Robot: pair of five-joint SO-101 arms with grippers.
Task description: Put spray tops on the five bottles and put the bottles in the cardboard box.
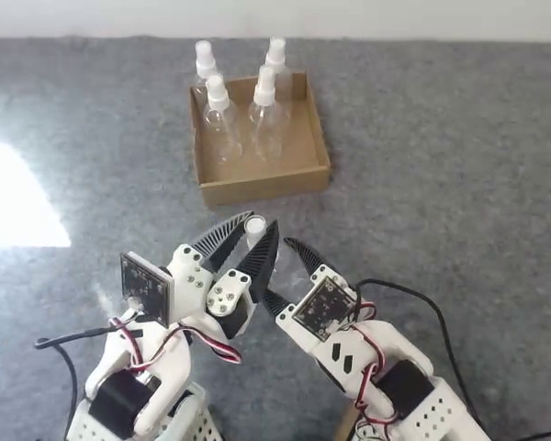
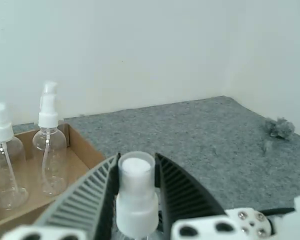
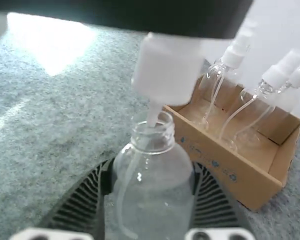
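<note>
While the left gripper was clamped on a white plastic spray top near the middle of the grey carpet-like tabletop, the top's thin dip tube reached down into the open neck of a clear round plastic bottle. Just beside it, the right gripper was closed around that bottle's body, holding it upright under the top, which was not yet seated on the neck. Beyond both, the open brown cardboard box held four clear bottles standing upright, each capped in white.

White arms bear ribbed black end effectors, red-black cables.
</note>
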